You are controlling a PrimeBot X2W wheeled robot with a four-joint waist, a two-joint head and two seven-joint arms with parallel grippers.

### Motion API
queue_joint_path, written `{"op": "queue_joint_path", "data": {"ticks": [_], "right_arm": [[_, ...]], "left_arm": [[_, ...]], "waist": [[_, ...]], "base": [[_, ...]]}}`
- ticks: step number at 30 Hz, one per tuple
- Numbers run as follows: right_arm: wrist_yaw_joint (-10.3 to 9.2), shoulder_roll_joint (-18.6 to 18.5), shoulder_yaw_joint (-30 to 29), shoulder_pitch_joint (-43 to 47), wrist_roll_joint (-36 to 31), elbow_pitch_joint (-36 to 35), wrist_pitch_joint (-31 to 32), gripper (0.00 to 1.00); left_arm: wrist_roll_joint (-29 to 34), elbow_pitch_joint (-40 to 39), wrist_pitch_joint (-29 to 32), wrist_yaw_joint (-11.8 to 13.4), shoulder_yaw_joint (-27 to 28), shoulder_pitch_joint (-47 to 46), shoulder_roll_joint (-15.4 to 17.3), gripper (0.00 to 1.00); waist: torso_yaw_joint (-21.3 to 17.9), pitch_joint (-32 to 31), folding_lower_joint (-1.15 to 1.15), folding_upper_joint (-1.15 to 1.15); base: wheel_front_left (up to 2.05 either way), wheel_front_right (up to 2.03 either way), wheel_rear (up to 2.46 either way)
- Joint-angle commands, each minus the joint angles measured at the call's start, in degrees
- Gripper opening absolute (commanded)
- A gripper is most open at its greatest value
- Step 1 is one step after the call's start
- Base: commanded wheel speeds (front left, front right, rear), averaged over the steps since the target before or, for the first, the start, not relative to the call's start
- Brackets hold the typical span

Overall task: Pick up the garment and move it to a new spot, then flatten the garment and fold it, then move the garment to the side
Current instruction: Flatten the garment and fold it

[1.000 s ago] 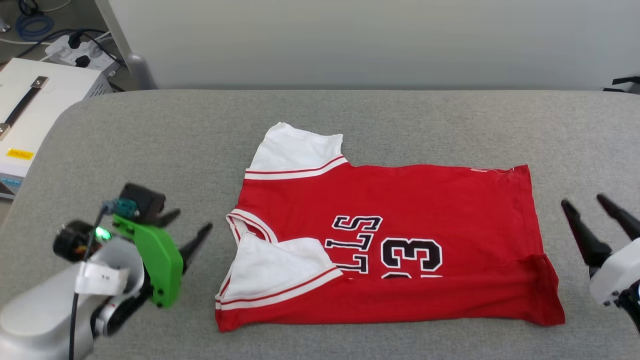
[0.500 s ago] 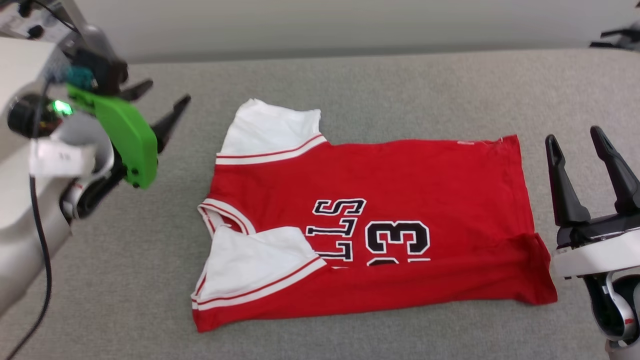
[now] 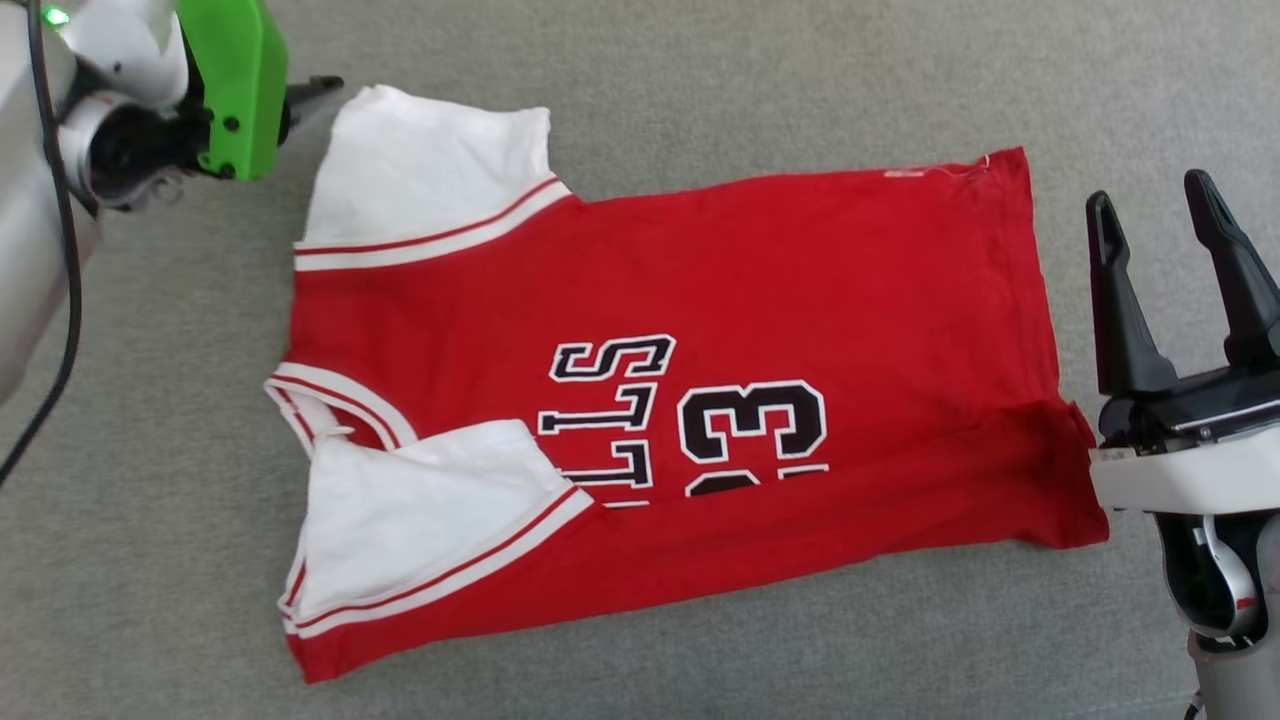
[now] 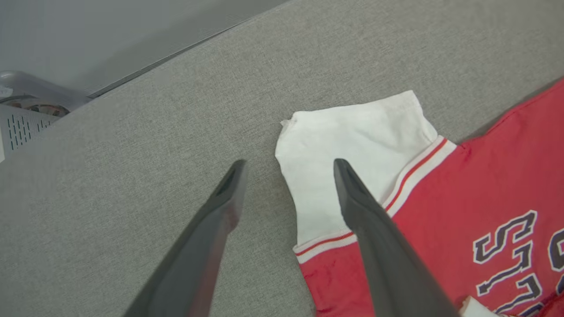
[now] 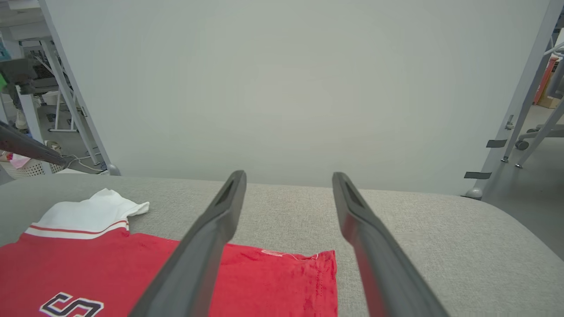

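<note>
The garment [image 3: 800, 270], a red jersey with black print, lies flat on the grey table [image 3: 700, 80], collar to the left. Its near edge is folded up over the lower part of the print, and the near white sleeve [image 3: 420, 510] lies on the front. The far white sleeve [image 3: 430, 170] sticks out at the top left. My left gripper [image 3: 305, 95] hovers open over that sleeve's outer edge [image 4: 352, 132], one finger above the cloth and one above the table, its jaws empty [image 4: 289, 164]. My right gripper [image 3: 1148, 192] stands open and empty just right of the hem [image 5: 288, 175].
A pale partition wall [image 5: 286, 88] stands behind the table's far edge. Metal frame legs [image 5: 515, 114] and a chair base are on the floor at the right. A grey vented box [image 4: 22, 127] sits beyond the table's left end.
The head camera has tilted down and closer. My left gripper has gone from beside the collar to the far sleeve. My right gripper has risen beside the hem, still open.
</note>
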Motion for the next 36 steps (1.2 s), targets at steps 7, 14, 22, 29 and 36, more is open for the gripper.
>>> {"op": "queue_joint_path", "data": {"ticks": [7, 14, 22, 29, 36], "right_arm": [[-0.04, 0.9, 1.4, -3.2, 1.0, 2.2, -2.1, 1.0], [-0.04, 1.1, 2.0, -4.6, 2.2, 4.1, -3.2, 1.0], [-0.04, 0.1, 0.4, -5.0, 3.1, 5.7, -3.8, 1.0], [-0.04, -3.7, -4.1, -6.1, 4.9, 4.7, -1.7, 1.0], [-0.04, -12.9, -3.5, -9.8, 7.3, 4.5, 9.9, 1.0]], "left_arm": [[1.7, 4.8, 6.7, 0.8, -2.3, -4.5, -1.2, 1.0], [3.0, 7.5, 6.7, 0.1, -4.0, -3.8, -0.7, 1.0], [2.6, 6.9, 4.8, -1.0, -5.4, -1.0, -0.9, 0.0], [3.7, 4.7, -2.2, -1.3, -5.5, -1.4, -2.3, 0.0], [3.7, -1.3, -8.1, -1.4, -6.3, -1.1, -2.4, 0.0]], "waist": [[-5.8, 9.2, -0.01, 0.0], [-6.5, 10.5, -0.01, 0.0], [-4.8, 8.6, -0.01, 0.0], [-1.6, 4.9, -0.01, 0.0], [2.0, 2.8, -0.01, 0.0]], "base": [[0.0, 0.0, 0.0], [0.0, 0.0, 0.0], [0.0, 0.0, 0.0], [0.0, 0.0, 0.0], [0.0, 0.0, 0.0]]}}
